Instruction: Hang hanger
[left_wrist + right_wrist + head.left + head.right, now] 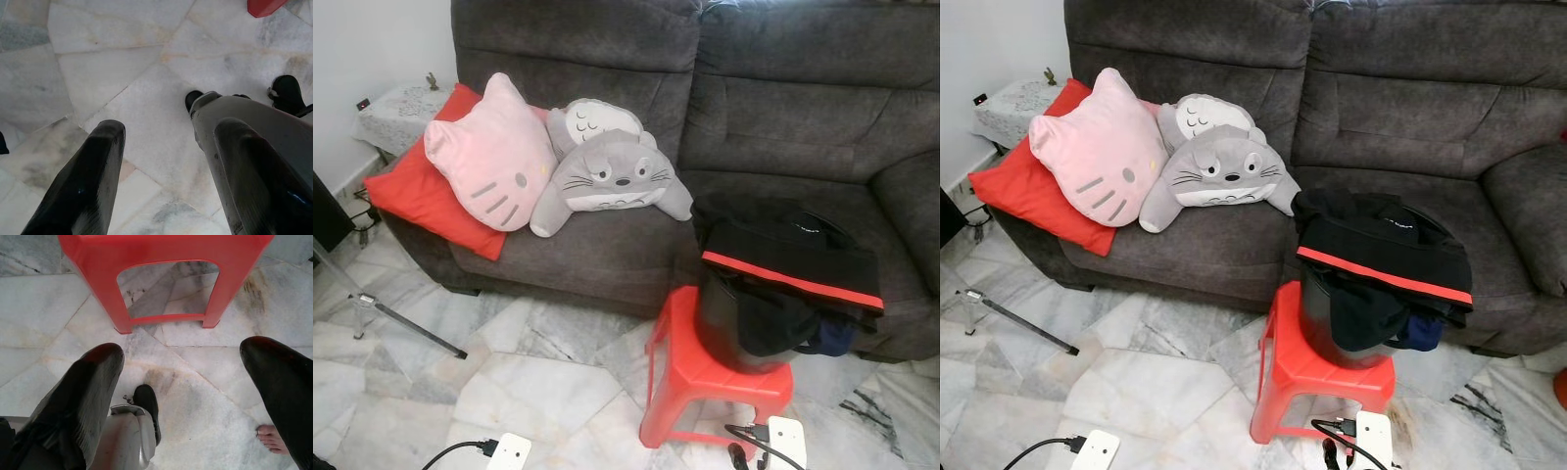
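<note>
No hanger identifiable in any view. Best guess: it's in or under the black clothes (pixel 790 262) heaped over the dark bucket (pixel 732 333) on the red stool (pixel 710 377), but that's a judgement; nothing hanger-shaped shows. No rail or hook in view either.

Key relation: the stool and bucket sit at about 1 o'clock from the robot, just in front of the sofa (pixel 754 108). In the head view both arms hang low at the bottom edge, over the marble floor (pixel 509 362).

- Right gripper (pixel 188 382): fingers wide apart, empty, pointing down at the floor with the stool legs just ahead at 12. It's the nearer arm; the stool is almost directly in front of it.
- Left gripper (pixel 168 169): also spread open, empty, over bare floor, with the stool's corner far off at 1 o'clock. Well apart from the pile.

Clothes lie with the long axis roughly 10-to-4, red stripe along it, draped over the bucket rim.

Next move as I see it: raise the right arm up and forward to the pile. Search needed first.

A person's bare toes (pixel 272 438) sit close by the right gripper.
</note>
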Controlling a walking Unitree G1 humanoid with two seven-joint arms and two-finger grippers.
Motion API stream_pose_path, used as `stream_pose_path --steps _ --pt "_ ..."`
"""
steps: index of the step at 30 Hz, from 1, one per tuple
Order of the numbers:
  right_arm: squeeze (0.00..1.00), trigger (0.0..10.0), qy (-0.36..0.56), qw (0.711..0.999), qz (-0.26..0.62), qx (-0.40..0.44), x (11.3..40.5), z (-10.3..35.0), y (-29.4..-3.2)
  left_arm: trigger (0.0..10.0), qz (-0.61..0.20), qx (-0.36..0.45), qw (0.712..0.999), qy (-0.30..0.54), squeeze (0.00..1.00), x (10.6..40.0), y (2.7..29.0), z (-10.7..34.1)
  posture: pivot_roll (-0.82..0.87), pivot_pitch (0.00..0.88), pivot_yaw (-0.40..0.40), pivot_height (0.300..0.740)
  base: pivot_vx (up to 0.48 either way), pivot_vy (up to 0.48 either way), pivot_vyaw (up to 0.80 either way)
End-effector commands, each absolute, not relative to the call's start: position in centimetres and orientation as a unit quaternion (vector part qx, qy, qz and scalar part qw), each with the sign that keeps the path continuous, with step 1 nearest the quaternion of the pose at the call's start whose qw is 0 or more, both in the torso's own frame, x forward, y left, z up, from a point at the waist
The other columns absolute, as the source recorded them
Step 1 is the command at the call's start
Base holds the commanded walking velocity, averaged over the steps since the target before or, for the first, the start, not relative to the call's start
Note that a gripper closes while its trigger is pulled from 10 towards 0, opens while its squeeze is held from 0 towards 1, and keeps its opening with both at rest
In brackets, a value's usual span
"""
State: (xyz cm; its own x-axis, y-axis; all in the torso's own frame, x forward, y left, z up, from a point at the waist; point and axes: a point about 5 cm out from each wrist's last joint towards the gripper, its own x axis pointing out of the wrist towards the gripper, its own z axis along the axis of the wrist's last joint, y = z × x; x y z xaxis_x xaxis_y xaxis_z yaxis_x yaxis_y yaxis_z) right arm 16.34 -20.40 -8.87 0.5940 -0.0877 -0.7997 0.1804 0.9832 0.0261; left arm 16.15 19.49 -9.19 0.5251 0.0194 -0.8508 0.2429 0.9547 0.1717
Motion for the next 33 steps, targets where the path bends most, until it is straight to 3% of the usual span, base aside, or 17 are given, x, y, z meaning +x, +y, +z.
stream_pose_path --steps 1,20,33 --pt "0.00 10.0 0.447 0.889 -0.080 0.053 16.18 -8.91 -20.61 10.0 -0.072 0.143 0.859 0.487 0.00 15.80 19.46 -9.34 -0.08 0.000 -0.020 0.740 0.000 0.000 -0.70" --pt "0.00 10.0 0.442 0.892 -0.076 0.053 16.20 -8.87 -20.56 10.0 -0.074 0.148 0.857 0.489 0.00 15.79 19.51 -9.35 -0.07 0.000 -0.018 0.740 0.000 -0.077 -0.68" --pt "0.00 10.0 0.428 0.899 -0.071 0.057 16.35 -8.74 -20.46 10.0 -0.070 0.142 0.861 0.484 0.00 16.02 19.44 -9.26 -0.07 0.000 -0.015 0.740 0.000 0.000 0.00"
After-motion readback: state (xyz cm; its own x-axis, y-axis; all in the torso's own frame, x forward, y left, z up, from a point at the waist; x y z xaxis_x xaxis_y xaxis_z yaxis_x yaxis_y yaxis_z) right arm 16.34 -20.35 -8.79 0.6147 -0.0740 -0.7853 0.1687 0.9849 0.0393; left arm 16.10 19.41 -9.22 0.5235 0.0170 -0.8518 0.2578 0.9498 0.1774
